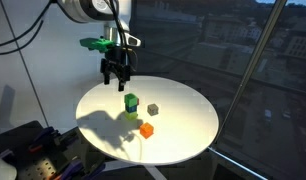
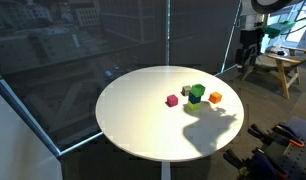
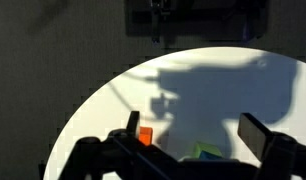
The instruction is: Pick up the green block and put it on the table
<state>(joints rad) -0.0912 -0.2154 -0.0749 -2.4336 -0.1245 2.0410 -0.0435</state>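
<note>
Across the round white table [image 1: 188,125], we are seeing the far rim cut off in the wrist view. Above it the claw [image 1: 116,80] is hanging wide open, gripping and touching nothing. We are finding the green block [image 1: 130,101] near mid-table, seemingly atop a blue block [image 1: 131,116]; from the wrist it is hidden behind the fingers [image 3: 261,135].

Smooth white table [image 1: 188,125]; matt green block [image 1: 130,101].
</note>
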